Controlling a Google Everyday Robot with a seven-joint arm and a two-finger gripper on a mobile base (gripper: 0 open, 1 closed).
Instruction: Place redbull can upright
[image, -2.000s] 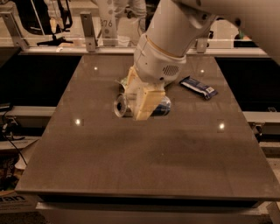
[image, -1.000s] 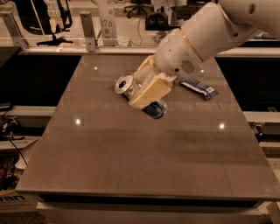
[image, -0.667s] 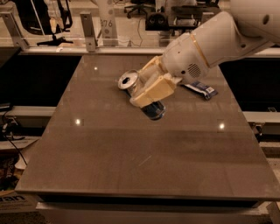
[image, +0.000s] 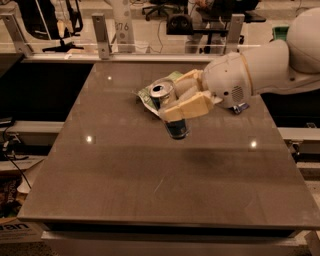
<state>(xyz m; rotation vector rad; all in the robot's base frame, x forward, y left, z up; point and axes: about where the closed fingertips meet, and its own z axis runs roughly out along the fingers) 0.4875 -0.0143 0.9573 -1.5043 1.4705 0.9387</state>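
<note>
The redbull can (image: 167, 111) is a slim silver and blue can, tilted slightly with its shiny top and pull tab toward the upper left. I cannot tell whether its base touches the tabletop. My gripper (image: 181, 104) reaches in from the right and is shut on the can, its cream fingers (image: 189, 108) wrapped around the can's middle. The white arm runs off to the upper right.
A green snack bag (image: 148, 96) lies just behind the can on the brown table (image: 150, 180). A dark blue bar wrapper (image: 241, 107) peeks out behind my arm on the right. Metal railing posts stand along the table's far edge.
My gripper has turned the can from lying nearly flat to almost upright. The arm has swung to the right and the green bag has come into view behind the can.
</note>
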